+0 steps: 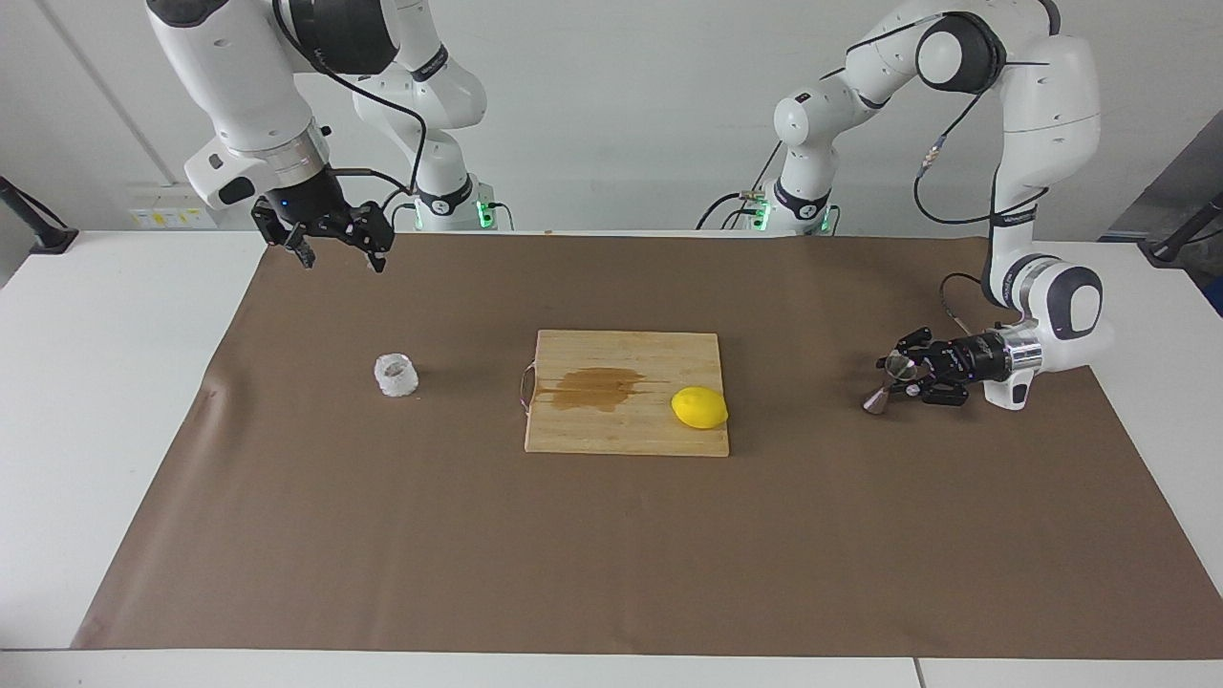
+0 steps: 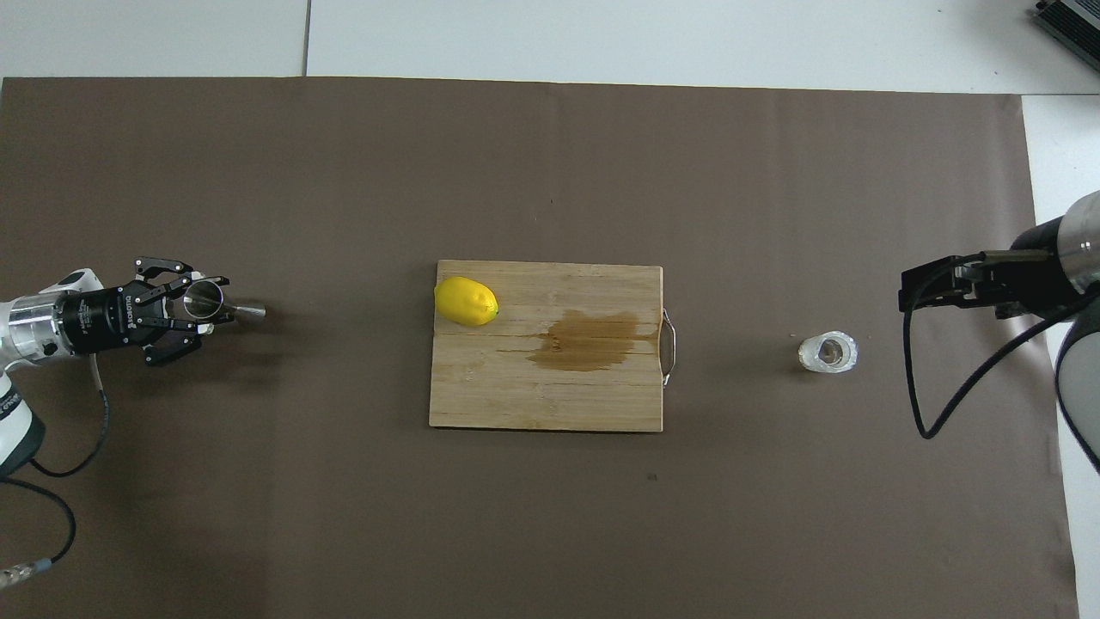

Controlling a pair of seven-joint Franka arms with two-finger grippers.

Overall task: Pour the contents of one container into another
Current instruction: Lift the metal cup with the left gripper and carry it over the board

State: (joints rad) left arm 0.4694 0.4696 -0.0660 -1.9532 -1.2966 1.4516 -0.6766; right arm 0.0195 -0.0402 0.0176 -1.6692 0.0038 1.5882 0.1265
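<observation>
The left hand (image 1: pixel 903 375) is clenched on the shiny steel hourglass jigger (image 1: pixel 887 380), which tilts. If it slips, it could topple. The squat whitish crinkled cup (image 1: pixel 396 375) stands near the right arm's end, under the released right hand (image 1: pixel 339 256).

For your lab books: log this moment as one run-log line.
left gripper: shut on jigger | right gripper: open, waiting, raised | cup: untouched on mat | pour: not begun
</observation>
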